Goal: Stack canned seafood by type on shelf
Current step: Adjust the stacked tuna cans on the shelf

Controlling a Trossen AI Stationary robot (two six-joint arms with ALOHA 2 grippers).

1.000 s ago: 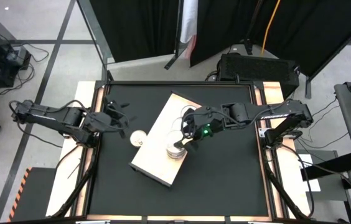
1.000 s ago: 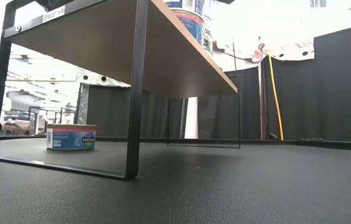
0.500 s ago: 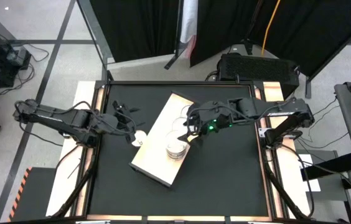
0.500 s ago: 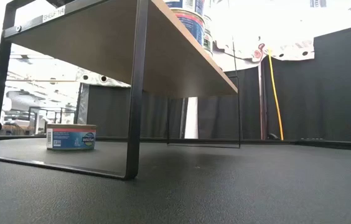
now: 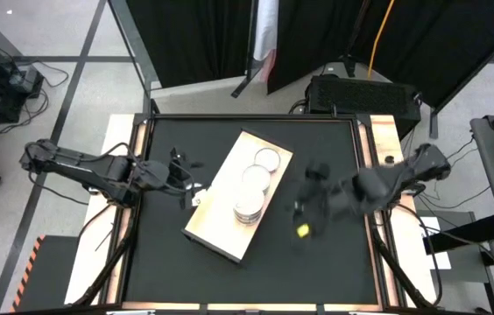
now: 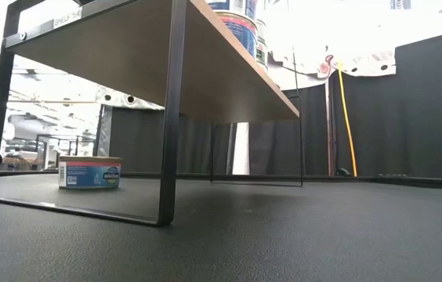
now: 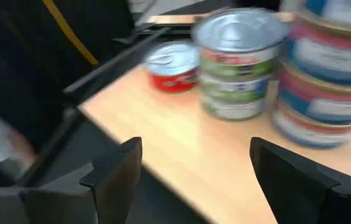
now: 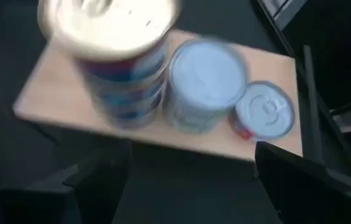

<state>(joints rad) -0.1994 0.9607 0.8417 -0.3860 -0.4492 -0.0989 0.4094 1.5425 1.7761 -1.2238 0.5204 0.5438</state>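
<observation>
Shelf: your "SHELF 14" tag shows in the low view.
Tins: blue-label stack, green-label stack, red tin, all on shelf.
Loose tin: on the surface.
Left end effector: spread, empty.
Right end effector: spread, empty.

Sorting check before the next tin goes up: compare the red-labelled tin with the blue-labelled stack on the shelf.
The red-labelled tin is a single low can; the blue-labelled stack is several cans high. The red-labelled tin sits at one end of the row on the shelf, the blue-labelled stack at the other, with the green-labelled stack between them. Both stand upright, with silver lids.
</observation>
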